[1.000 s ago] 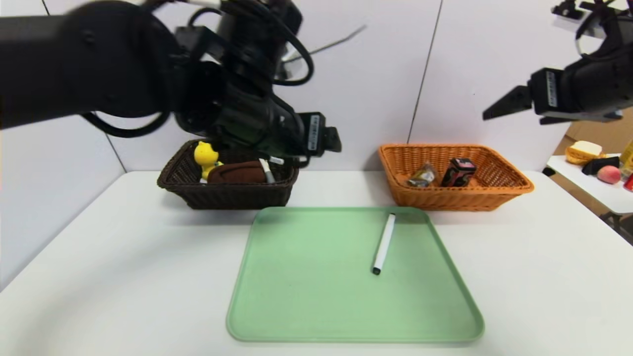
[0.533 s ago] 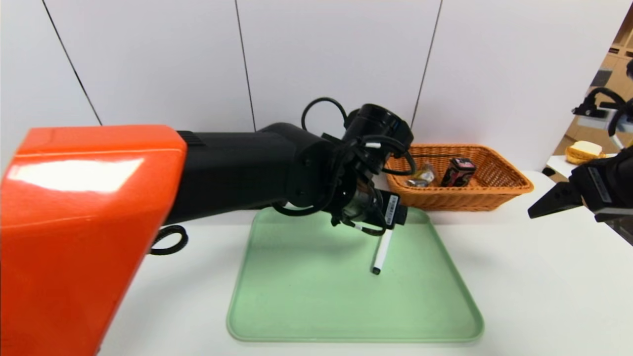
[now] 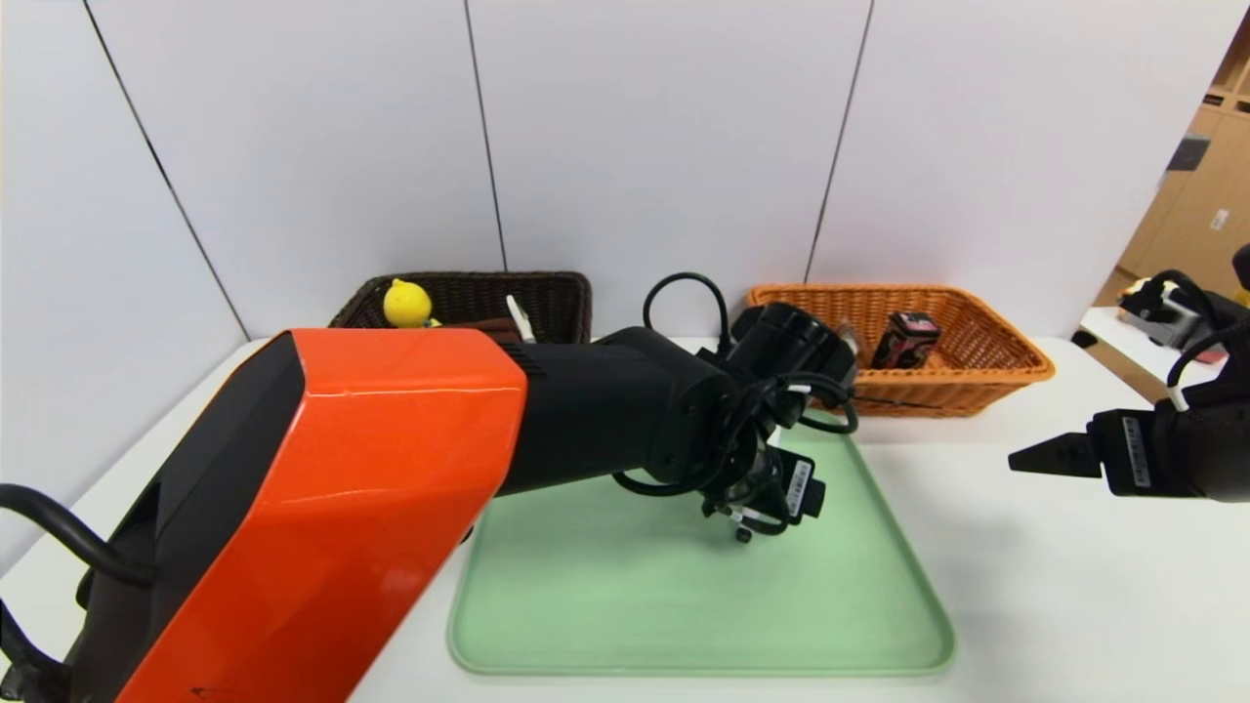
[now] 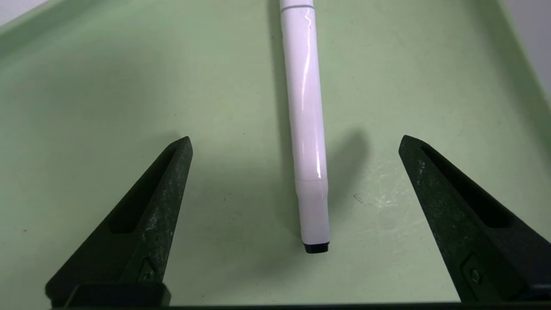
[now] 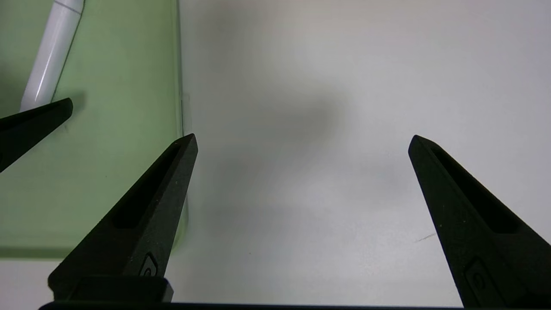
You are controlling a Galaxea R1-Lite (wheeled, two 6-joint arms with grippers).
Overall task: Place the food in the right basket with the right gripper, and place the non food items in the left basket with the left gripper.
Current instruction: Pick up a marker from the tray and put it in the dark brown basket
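A white marker pen (image 4: 305, 120) with a black end lies on the green tray (image 4: 86, 107). My left gripper (image 4: 295, 138) hangs low over it, open, one finger on each side of the pen's black-ended part, neither touching it. In the head view only the pen's black tip (image 3: 744, 535) shows under the left gripper (image 3: 771, 498). My right gripper (image 5: 302, 137) is open and empty, low over bare table to the right of the tray (image 5: 107, 150); the head view shows it (image 3: 1020, 459) at the right edge.
The brown left basket (image 3: 557, 293) holds a yellow toy (image 3: 405, 303) and other items. The orange right basket (image 3: 977, 376) holds a black-and-pink box (image 3: 906, 339). My left arm's orange shell (image 3: 322, 508) hides the table's left side.
My left arm has swung from over the brown basket down to the pen on the tray. My right arm has come down from high up to just above the table.
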